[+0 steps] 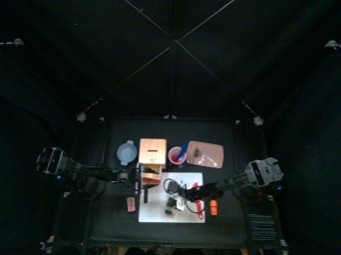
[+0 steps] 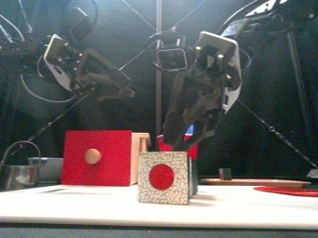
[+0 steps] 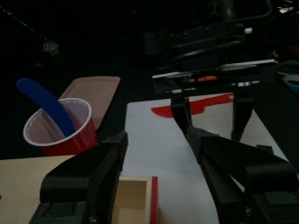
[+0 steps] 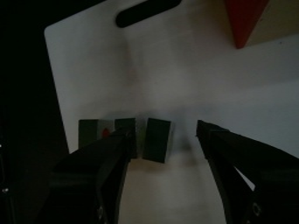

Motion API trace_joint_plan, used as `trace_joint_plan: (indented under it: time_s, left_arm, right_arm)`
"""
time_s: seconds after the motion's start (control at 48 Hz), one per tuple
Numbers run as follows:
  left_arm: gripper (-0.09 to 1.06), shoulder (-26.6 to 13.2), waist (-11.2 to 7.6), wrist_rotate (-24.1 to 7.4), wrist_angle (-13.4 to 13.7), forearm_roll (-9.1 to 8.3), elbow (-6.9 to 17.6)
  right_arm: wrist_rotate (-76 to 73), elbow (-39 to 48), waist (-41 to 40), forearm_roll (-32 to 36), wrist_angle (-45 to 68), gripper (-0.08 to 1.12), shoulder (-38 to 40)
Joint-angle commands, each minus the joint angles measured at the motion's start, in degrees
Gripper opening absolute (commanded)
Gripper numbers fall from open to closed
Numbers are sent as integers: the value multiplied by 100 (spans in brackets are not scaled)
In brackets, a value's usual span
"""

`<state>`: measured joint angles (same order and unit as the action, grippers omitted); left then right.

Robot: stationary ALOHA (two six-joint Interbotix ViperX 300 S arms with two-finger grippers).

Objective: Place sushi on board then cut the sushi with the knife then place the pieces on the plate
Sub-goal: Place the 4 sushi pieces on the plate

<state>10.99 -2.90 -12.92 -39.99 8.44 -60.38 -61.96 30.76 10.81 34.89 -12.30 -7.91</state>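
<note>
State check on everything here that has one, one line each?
sushi roll: on white cutting board, blocks split by a gap
blue knife: standing in red cup
red cup: upright
pink tray: no sushi on it
left gripper: open, empty
right gripper: open, above the sushi roll

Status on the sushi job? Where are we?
Done: the sushi is on the board and looks split in two. In hand: the right gripper hangs open over the pieces; the left gripper is open, empty. Left: moving the pieces to the pink tray, which shows no sushi.
</note>
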Motion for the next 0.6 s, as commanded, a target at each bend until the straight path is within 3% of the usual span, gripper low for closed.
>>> trace_joint_plan:
  time_s: [0.021,0.604]
  left_arm:
    - [91,26,9,-9,-18,-9,53]
    - [91,26,9,0,-18,-9,9]
  right_arm:
    - [0,-105,-26,18,26,90,97]
    - [-9,-123,-26,-70,26,90,-149]
